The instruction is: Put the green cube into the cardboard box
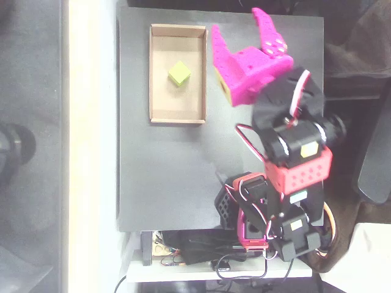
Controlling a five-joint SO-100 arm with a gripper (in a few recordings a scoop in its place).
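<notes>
resting inside the cardboard box (157, 73) on the dark table (165, 171), the green cube (179, 74); gripper (239, 27) released.

I've just got the overhead cam here, looking straight down from fairly high, so the whole dark table (171, 183) fits with floor on both sides. The arm's base sits at the bottom of frame, below the gripper (241, 30), which points toward the top edge.

You're looking at a hobby or lab workspace: a dark bench (171, 171), loose wires (201, 259) trailing off its near edge (a cable tangle), and grey floor (30, 73) alongside.
</notes>
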